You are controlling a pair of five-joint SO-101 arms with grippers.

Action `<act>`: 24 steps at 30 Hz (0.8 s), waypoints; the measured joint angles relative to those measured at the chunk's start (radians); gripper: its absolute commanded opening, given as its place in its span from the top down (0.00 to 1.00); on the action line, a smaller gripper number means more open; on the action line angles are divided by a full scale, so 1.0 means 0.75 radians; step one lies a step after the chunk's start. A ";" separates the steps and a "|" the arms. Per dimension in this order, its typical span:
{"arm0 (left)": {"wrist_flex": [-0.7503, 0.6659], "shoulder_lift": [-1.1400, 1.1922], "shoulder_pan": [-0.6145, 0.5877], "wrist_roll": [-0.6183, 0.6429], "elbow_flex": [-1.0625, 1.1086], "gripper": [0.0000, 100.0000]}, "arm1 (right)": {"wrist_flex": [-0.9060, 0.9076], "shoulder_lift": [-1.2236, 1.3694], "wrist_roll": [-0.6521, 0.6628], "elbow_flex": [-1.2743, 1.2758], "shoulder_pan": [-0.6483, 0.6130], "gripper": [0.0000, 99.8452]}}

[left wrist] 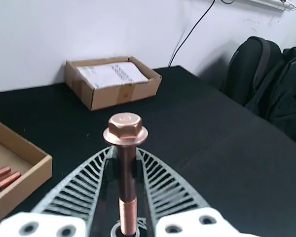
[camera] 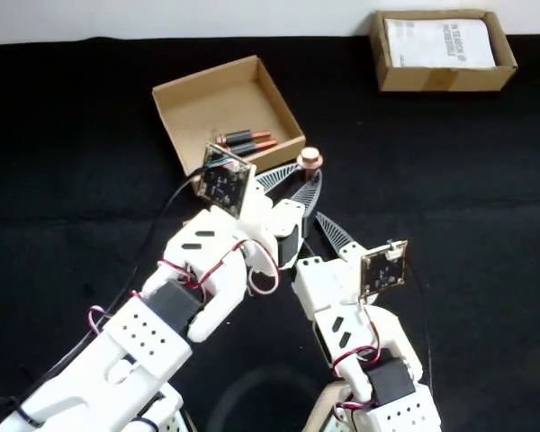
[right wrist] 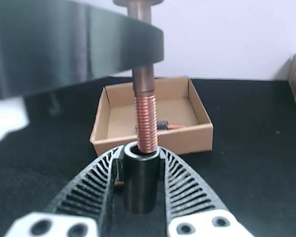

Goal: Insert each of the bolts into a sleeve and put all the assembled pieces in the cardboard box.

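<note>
Left fingers point(left wrist: 84, 185) pinch a copper bolt point(left wrist: 125, 129) by its shank, head up, just beside the cardboard box point(camera: 191, 101) on the black tabletop point(camera: 450, 198). Right fingers point(right wrist: 187, 190) clamp a dark sleeve point(right wrist: 140, 185) beneath it; the threaded tip sits in the sleeve's mouth. Two assembled pieces point(camera: 246, 141) lie inside the box

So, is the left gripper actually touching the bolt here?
Touching. The left wrist view shows the left gripper with both fingers pressed against the shank of the bolt, no gap on either side.
</note>
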 measured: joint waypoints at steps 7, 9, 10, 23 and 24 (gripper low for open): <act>-0.008 0.068 0.004 0.000 -0.004 0.99 | 0.014 -0.002 0.000 0.000 0.000 0.99; -0.008 0.065 0.004 0.000 0.033 0.99 | 0.035 -0.002 0.000 0.000 -0.002 0.99; -0.008 0.065 0.004 0.000 0.053 0.99 | 0.037 0.000 0.000 0.000 -0.002 0.99; 0.258 -0.313 0.110 -0.182 0.233 0.88 | 0.035 -0.008 0.002 0.002 -0.008 0.99; 0.331 -0.364 0.115 -0.186 0.233 0.85 | 0.035 -0.008 0.002 0.002 -0.008 0.99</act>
